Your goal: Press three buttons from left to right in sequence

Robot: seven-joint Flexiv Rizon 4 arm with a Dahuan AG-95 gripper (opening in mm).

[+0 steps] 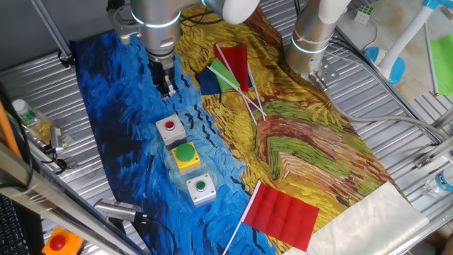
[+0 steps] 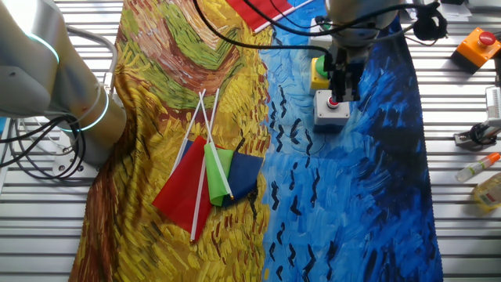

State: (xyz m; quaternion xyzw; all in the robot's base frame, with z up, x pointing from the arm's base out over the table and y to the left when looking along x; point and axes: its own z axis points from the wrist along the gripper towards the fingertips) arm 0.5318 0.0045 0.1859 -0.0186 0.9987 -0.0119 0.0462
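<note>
Three button boxes lie in a row on the painted cloth. The grey box with a small red button (image 1: 170, 129) is nearest my gripper, then the yellow box with a large green button (image 1: 186, 156), then the grey box with a small green button (image 1: 201, 188). My gripper (image 1: 170, 91) points down and hovers a little above the red-button box (image 2: 331, 110). In the other fixed view my gripper (image 2: 341, 94) overlaps that box and partly hides the yellow box (image 2: 318, 72); the third box is partly hidden there. No view shows the gap between the fingertips.
An orange box with a red button (image 1: 56, 242) (image 2: 477, 45) sits off the cloth. Red, green and blue flags (image 1: 228, 71) (image 2: 207, 176) lie mid-cloth, and another red flag (image 1: 283, 212) lies near the edge. A second arm's base (image 1: 311, 42) (image 2: 74, 94) stands beside the cloth. A bottle (image 2: 477, 168) lies at the side.
</note>
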